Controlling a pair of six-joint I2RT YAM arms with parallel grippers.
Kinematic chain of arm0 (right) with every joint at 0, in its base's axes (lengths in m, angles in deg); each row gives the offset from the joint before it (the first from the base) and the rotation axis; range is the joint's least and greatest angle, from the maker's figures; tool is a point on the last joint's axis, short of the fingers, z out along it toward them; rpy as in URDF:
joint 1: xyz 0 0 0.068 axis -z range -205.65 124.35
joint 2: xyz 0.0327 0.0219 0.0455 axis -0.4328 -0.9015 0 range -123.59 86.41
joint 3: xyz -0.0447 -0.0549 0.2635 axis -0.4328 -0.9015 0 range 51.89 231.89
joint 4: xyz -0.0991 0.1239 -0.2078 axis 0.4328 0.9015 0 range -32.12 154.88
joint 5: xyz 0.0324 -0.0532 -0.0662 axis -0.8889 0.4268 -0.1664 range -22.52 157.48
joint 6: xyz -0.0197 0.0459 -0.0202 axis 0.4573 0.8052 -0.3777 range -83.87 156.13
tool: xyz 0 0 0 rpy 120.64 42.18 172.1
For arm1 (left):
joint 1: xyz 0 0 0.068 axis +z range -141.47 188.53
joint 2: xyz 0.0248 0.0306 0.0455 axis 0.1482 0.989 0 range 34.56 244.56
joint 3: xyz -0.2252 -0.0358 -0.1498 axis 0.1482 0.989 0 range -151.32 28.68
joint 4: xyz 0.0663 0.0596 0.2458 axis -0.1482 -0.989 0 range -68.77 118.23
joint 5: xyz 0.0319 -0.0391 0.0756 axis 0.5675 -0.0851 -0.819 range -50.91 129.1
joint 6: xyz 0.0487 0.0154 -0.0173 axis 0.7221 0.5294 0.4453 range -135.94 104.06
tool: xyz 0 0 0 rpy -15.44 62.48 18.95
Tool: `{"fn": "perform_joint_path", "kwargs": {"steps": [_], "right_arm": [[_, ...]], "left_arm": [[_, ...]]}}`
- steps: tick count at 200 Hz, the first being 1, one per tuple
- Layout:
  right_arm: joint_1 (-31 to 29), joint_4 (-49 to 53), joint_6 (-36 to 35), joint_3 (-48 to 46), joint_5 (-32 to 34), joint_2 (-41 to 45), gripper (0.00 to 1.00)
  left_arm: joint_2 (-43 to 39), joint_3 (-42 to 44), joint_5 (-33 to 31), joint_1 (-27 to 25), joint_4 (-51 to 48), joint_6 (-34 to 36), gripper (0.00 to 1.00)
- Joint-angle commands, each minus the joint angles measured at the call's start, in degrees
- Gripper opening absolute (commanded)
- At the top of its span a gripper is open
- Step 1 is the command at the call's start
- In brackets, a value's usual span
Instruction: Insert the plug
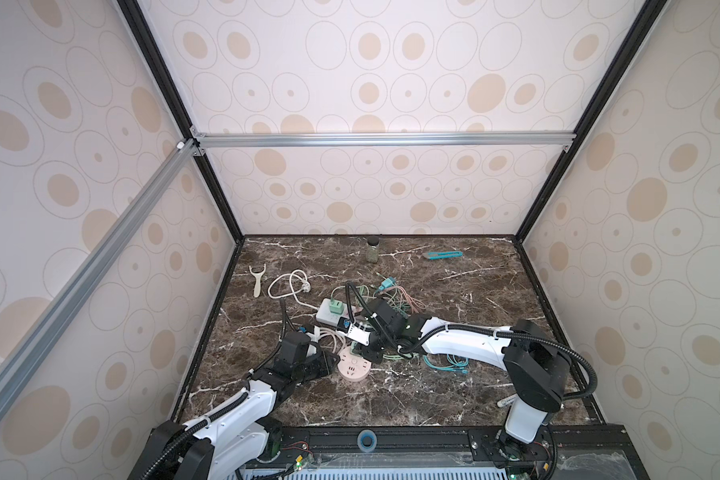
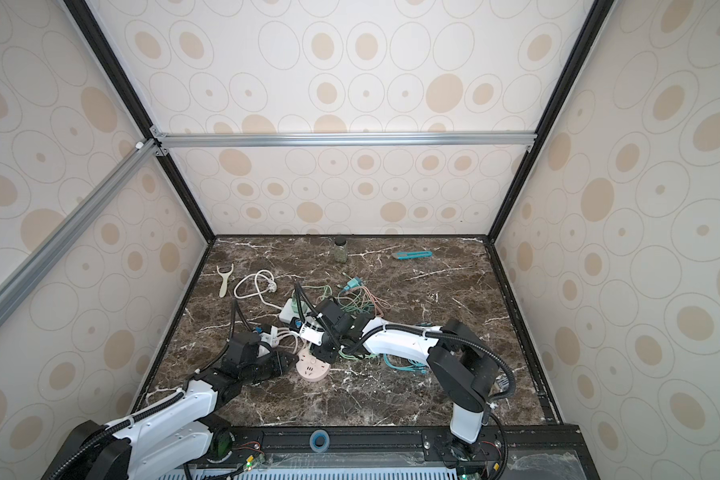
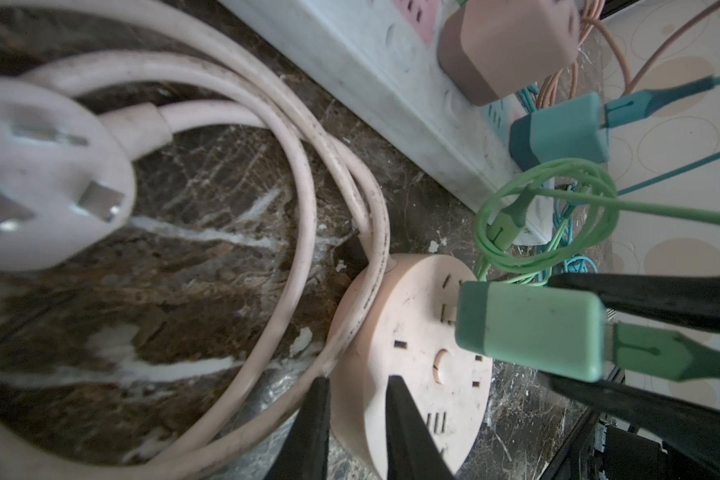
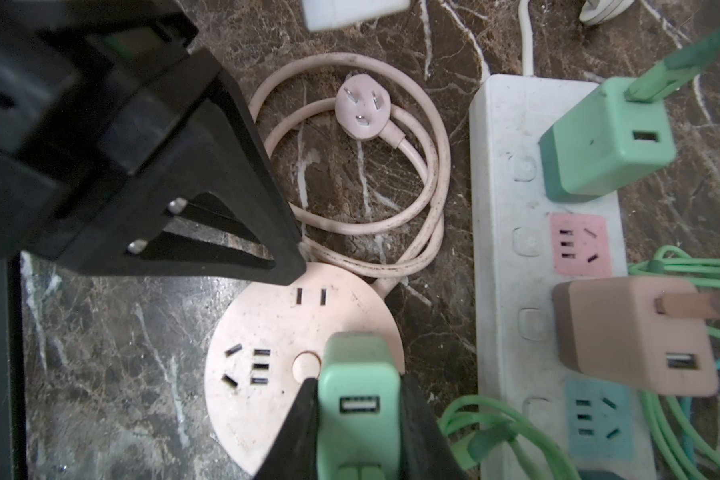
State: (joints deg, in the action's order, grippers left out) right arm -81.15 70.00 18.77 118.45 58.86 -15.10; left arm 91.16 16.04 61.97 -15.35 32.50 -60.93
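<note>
Mint-green plug (image 3: pixel 528 332), one of four cube plugs, stands with its front end against the face of the one round pink socket (image 4: pixel 275 332) on the marble table (image 4: pixel 121 353), just beside the one long white strip (image 4: pixel 512 291). A second green plug (image 4: pixel 607 145) and a brownish-pink plug (image 4: pixel 632 336) sit in that strip, and a teal plug (image 3: pixel 562 133) shows at its end. Right gripper (image 4: pixel 358 390) is clamped narrow on the sides of the mint-green plug, while left gripper (image 3: pixel 358 382), also narrow, pinches the rim of the round pink socket, one finger on its face and one outside; how deep the prongs are I cannot tell.
</note>
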Motion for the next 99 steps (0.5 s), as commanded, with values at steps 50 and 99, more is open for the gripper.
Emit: {"fn": "perform_joint_path", "kwargs": {"steps": [50, 99], "right_arm": [[-0.79, 5.22, -2.32, -3.55, 6.16, -4.26, 0.0], [-0.99, 5.33, -2.16, -5.22, 6.43, -4.32, 0.0]], "left_arm": [[0.53, -0.19, -0.47, 0.11, 0.01, 0.37, 0.25], [0.36, -0.21, -0.63, 0.12, -0.13, 0.39, 0.25]]}}
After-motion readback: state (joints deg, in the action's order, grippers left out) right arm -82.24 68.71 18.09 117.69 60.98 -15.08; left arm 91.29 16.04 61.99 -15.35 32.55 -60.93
